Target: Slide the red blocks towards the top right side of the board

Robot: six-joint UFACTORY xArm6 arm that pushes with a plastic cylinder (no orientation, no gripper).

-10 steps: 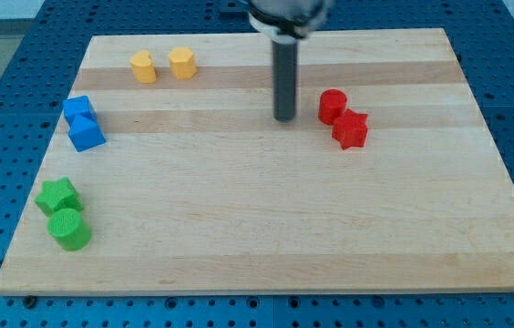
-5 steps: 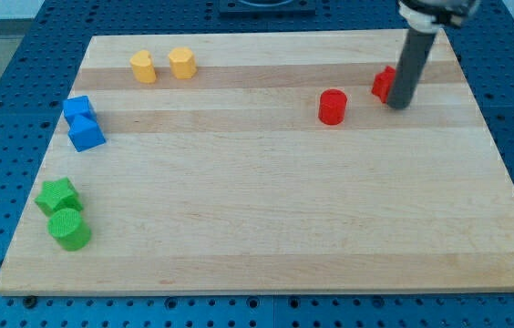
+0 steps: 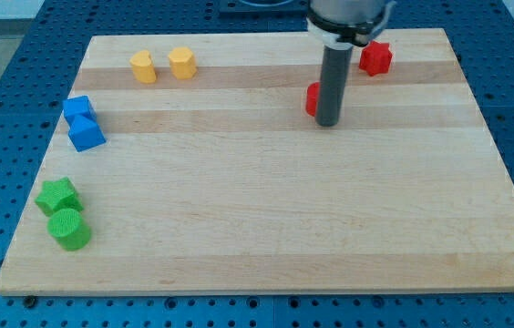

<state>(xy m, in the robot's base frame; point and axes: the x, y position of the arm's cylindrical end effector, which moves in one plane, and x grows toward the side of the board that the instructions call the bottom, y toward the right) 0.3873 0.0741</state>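
**Rod tip against one red block, the other near the top right**

Tip [image 3: 328, 123] of the tool, a plain dark rod with no jaws and hold of nothing, rests on the wooden bench [image 3: 266, 219] in its upper middle. It stands directly in front of the red cylinder [image 3: 313, 98], hiding most of it; only a sliver shows at the rod's left side. The red star-shaped block [image 3: 375, 58] lies well up and to the view's right of the tip, close to the bench's top edge. Two yellow blocks [image 3: 162, 65] sit side by side at the top left. Two blue blocks [image 3: 82, 122] touch near the left edge. A green star-shaped block [image 3: 57, 195] and a green cylinder [image 3: 69, 229] sit together at the bottom left.
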